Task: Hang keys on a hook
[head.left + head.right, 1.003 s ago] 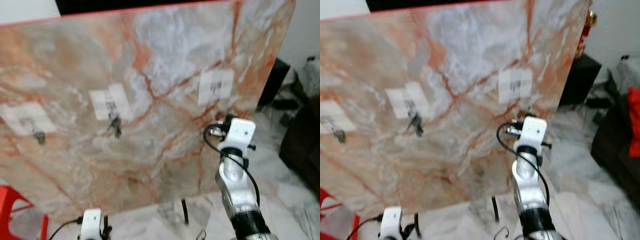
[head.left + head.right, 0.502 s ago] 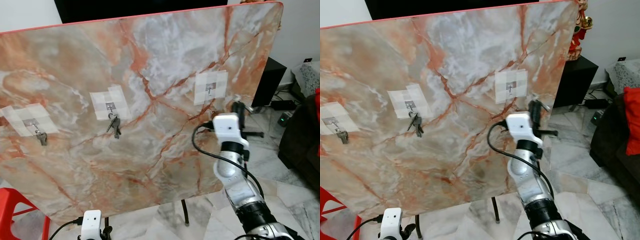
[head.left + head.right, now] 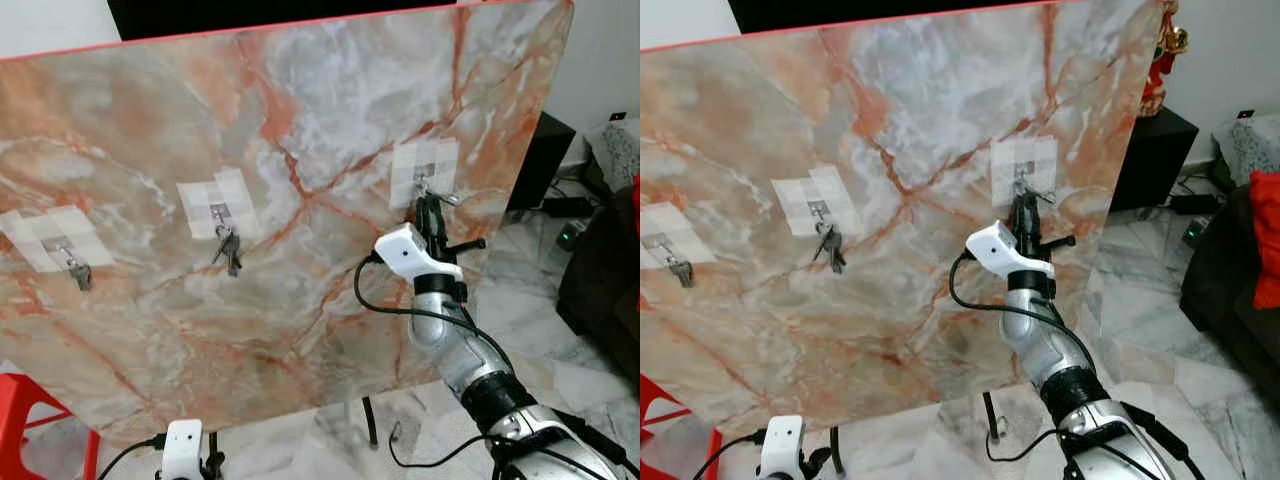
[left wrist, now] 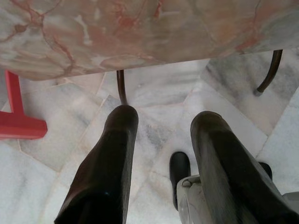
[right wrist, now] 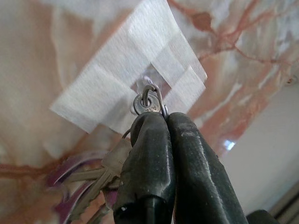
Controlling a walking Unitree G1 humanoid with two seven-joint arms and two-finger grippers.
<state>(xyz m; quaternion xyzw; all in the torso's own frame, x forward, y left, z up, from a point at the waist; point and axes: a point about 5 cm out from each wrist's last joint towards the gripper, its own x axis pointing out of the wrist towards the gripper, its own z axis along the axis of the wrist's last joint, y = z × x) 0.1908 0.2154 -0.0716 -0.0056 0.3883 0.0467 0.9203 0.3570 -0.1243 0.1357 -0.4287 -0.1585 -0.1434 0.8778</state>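
One bunch of keys [image 5: 100, 179] is pinched shut in the right pincer [image 5: 159, 122] at the taped hook [image 5: 148, 93]; the ring must be seated before release, while the left pincer [image 4: 161, 154] hangs open.

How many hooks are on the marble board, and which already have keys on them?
3. The left hook and the middle hook each carry hanging keys. At the right hook, the right gripper holds its keys with the ring at the hook, jaws closed.
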